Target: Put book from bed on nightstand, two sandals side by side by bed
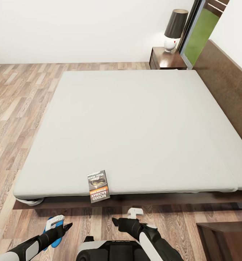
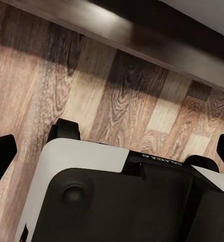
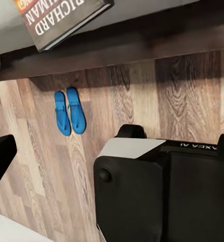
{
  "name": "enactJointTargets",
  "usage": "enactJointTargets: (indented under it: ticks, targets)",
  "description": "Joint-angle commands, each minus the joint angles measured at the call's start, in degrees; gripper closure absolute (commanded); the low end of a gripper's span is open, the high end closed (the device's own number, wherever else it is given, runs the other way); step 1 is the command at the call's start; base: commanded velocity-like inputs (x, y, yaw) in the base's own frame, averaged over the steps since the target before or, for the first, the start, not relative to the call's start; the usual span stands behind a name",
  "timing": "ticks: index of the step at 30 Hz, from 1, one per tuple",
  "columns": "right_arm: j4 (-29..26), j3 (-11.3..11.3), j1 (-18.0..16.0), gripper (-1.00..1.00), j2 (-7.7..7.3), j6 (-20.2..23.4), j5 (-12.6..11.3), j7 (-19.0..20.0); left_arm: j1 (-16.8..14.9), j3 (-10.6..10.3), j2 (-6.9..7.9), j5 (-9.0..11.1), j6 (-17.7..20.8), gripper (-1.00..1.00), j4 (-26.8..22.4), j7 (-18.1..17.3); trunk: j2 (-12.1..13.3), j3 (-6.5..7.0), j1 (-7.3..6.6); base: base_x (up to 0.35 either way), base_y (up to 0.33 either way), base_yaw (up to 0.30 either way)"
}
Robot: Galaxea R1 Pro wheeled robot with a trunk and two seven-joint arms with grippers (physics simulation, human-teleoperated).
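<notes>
One bed (image 1: 135,127) with one pale mattress stands on the plank floor (image 1: 16,108), and one book (image 1: 99,186) lies at its near edge, overhanging the frame. Two blue sandals (image 3: 70,111) lie side by side on the floor beside the bed frame, seen from the right wrist camera; in the head view both blue sandals show, partly behind the left arm. Two nightstands show, a far nightstand (image 1: 167,58) carrying one lamp (image 1: 174,29) and a near nightstand (image 1: 226,239) at the lower right, and two grippers reach forward, the left gripper (image 1: 65,228) and the right gripper (image 1: 118,222)
</notes>
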Motion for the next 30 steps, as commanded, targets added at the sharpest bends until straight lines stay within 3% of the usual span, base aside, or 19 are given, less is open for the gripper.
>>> enactJointTargets:
  ticks: [1, 2, 5, 6, 8, 9, 12, 15, 19, 23, 30]
  targets:
    - [-0.07, -0.05, -0.02, -1.0, -0.01, 0.09, -0.58, -0.07, -0.04, 0.17, 0.01, -0.05, -0.14, -1.0, 0.09, -0.22, -0.09, -0.07, 0.03, 0.0, 0.0, 0.0]
    - [-0.07, -0.18, -0.02, -1.0, -0.01, -0.04, -1.55, 0.11, -0.05, 0.18, 0.01, -0.05, -0.14, -1.0, 0.09, -0.22, -0.09, -0.07, 0.03, 0.0, 0.0, 0.0]
    - [-0.06, -0.34, -0.02, -1.0, -0.01, -0.24, -7.7, 3.4, -0.04, 0.18, 0.01, -0.05, -0.14, -1.0, 0.09, -0.22, -0.09, -0.07, 0.03, 0.0, 0.0, 0.0]
    - [0.03, -0.37, -0.02, -1.0, -0.01, -0.27, -11.22, 6.02, -0.03, 0.19, 0.01, -0.05, -0.14, -1.0, 0.09, -0.22, -0.09, -0.07, 0.03, 0.0, 0.0, 0.0]
    - [0.19, -0.37, -0.02, -1.0, -0.01, -0.28, -14.74, 8.9, -0.03, 0.18, 0.01, -0.05, -0.14, -1.0, 0.09, -0.22, -0.09, -0.07, 0.03, 0.0, 0.0, 0.0]
    - [0.32, -0.36, -0.02, -1.0, -0.01, -0.27, -17.9, 11.77, -0.04, 0.19, 0.01, -0.05, -0.14, -1.0, 0.09, -0.25, -0.09, -0.07, 0.03, 0.0, 0.0, 0.0]
    - [0.46, -0.34, -0.02, -1.0, -0.01, -0.25, -23.1, 16.81, -0.05, 0.23, 0.01, -0.05, -0.14, -1.0, 0.09, -0.3, -0.09, -0.07, 0.03, 0.0, 0.0, 0.0]
    - [0.4, -0.34, -0.02, -1.0, -0.01, -0.25, -24.51, 19.79, -0.04, 0.21, 0.01, -0.05, -0.14, -1.0, 0.09, -0.31, -0.09, -0.07, 0.03, 0.0, 0.0, 0.0]
    - [0.36, -0.47, -0.02, -1.0, -0.04, -0.31, -25.05, 28.84, -0.05, 0.22, 0.01, -0.05, -0.14, -1.0, 0.09, -0.31, -0.09, -0.07, 0.03, 0.0, 0.0, 0.0]
    - [0.36, -0.88, -0.02, -1.0, -0.15, -0.32, -25.17, 32.41, -0.05, 0.22, 0.01, -0.05, -0.14, -1.0, 0.09, -0.31, -0.09, -0.07, 0.03, 0.0, 0.0, 0.0]
    - [0.48, -7.33, -0.02, -1.0, -0.47, -0.33, -25.36, 35.58, -0.06, 0.21, 0.01, -0.05, -0.12, -1.0, 0.09, -0.31, -0.09, -0.07, 0.03, 0.0, 0.0, 0.0]
